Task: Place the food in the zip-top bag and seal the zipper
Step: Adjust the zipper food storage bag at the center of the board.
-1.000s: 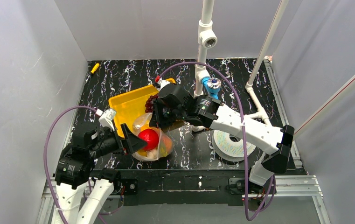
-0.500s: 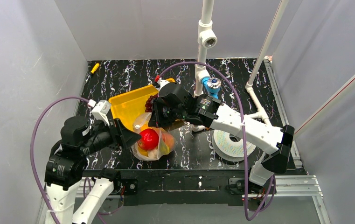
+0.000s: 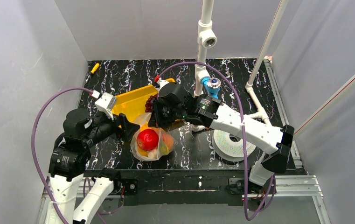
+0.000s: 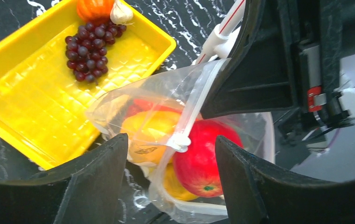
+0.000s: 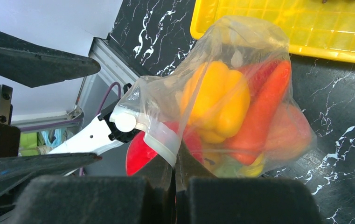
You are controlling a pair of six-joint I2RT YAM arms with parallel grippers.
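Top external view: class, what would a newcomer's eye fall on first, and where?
The clear crinkly plastic zip-top bag, bulging with a glossy red toy apple and yellow toy pepper, sits between the two arms near the front edge of the black marbled table. The right tool is shut on its mouth strip, while the open left tool hovers at its left side. Behind it sits a yellow rectangular plastic tray holding purple toy grapes.

Counter: black, veined white. Yellow tray lies askew toward the left edge. White spool sits near the front right corner. Small yellow marker lies at the far left corner. White post stands mid-counter, with a blue fitting beside its foot.
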